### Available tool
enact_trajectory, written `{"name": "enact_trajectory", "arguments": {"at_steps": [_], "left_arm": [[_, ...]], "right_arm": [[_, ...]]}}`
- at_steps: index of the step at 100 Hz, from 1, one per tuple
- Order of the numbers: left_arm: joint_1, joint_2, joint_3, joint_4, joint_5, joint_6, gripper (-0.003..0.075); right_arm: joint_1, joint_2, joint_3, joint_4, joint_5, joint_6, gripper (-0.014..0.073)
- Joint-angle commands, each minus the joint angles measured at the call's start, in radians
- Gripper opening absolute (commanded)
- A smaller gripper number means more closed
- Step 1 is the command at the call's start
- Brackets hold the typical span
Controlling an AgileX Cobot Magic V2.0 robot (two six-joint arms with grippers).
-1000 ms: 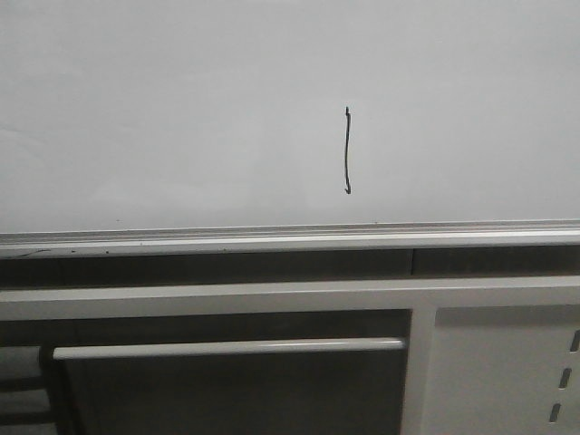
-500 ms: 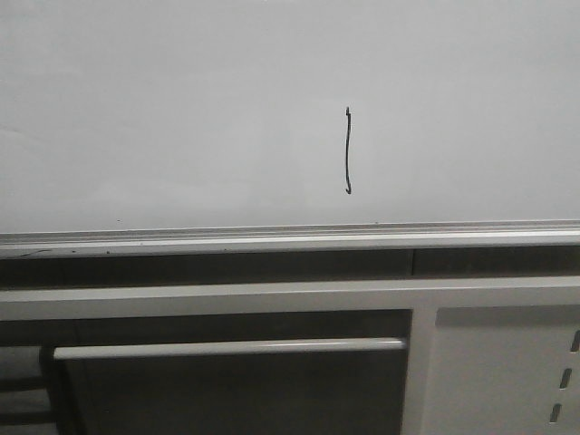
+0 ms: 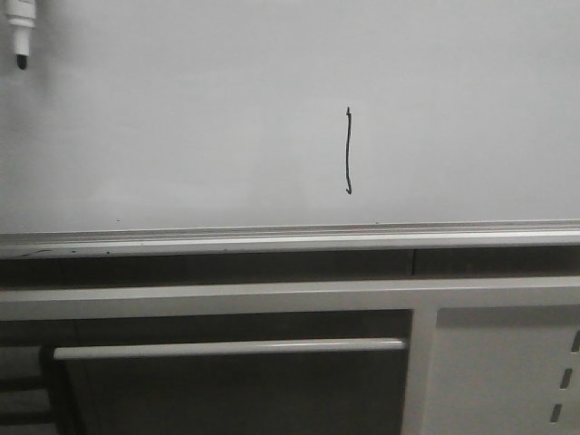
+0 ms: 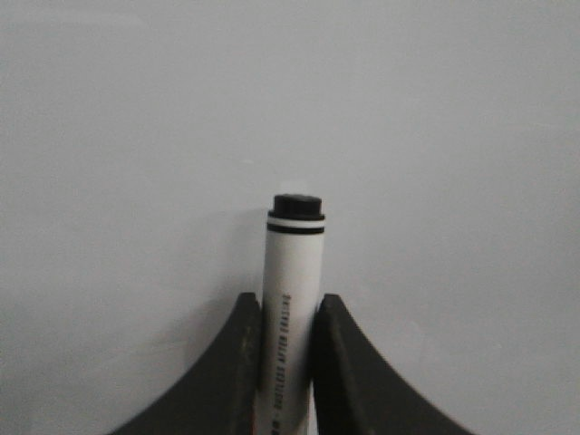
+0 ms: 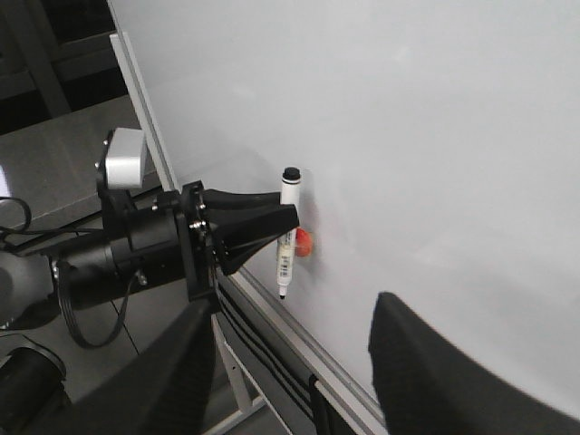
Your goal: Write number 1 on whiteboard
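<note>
A black number 1 (image 3: 347, 150) stands on the whiteboard (image 3: 181, 118), just right of centre above the silvery rail (image 3: 290, 237); at eleven o'clock in the front view, a white marker (image 3: 20, 25) hangs tip down, well apart from the stroke; the left gripper (image 4: 288, 313) is clamped tight on the marker's barrel, its fingers (image 4: 237, 362) pinching both sides; the right gripper (image 5: 290, 362) stands spread wide with nothing between its fingers.
</note>
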Motion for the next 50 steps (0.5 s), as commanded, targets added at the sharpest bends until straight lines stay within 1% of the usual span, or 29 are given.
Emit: {"name": "enact_trajectory", "arguments": {"at_steps": [1, 9, 17, 25, 31, 40, 50], "left_arm": [[-0.063, 0.048, -0.028, 0.018, -0.152, -0.012, -0.002], [-0.112, 0.11, -0.028, -0.013, -0.23, -0.01, -0.002], [-0.132, 0.18, -0.028, -0.022, -0.294, -0.01, -0.002], [-0.137, 0.231, -0.028, -0.02, -0.314, -0.019, -0.002], [-0.143, 0.257, -0.031, -0.016, -0.323, -0.051, -0.002], [-0.147, 0.273, -0.037, -0.016, -0.341, -0.066, -0.002], [-0.145, 0.277, -0.037, -0.02, -0.397, -0.066, -0.002]], "right_arm": [[-0.006, -0.007, -0.033, 0.041, -0.058, -0.003, 0.0354], [-0.006, -0.007, -0.033, 0.041, -0.055, -0.003, 0.0354], [-0.006, -0.007, -0.033, 0.041, -0.049, -0.003, 0.0354], [-0.006, -0.007, -0.033, 0.041, -0.048, -0.003, 0.0354], [-0.006, -0.007, -0.033, 0.039, -0.048, -0.003, 0.0354], [-0.006, -0.007, -0.033, 0.038, -0.048, -0.003, 0.0354], [-0.006, -0.007, -0.033, 0.036, -0.045, -0.003, 0.0354]]}}
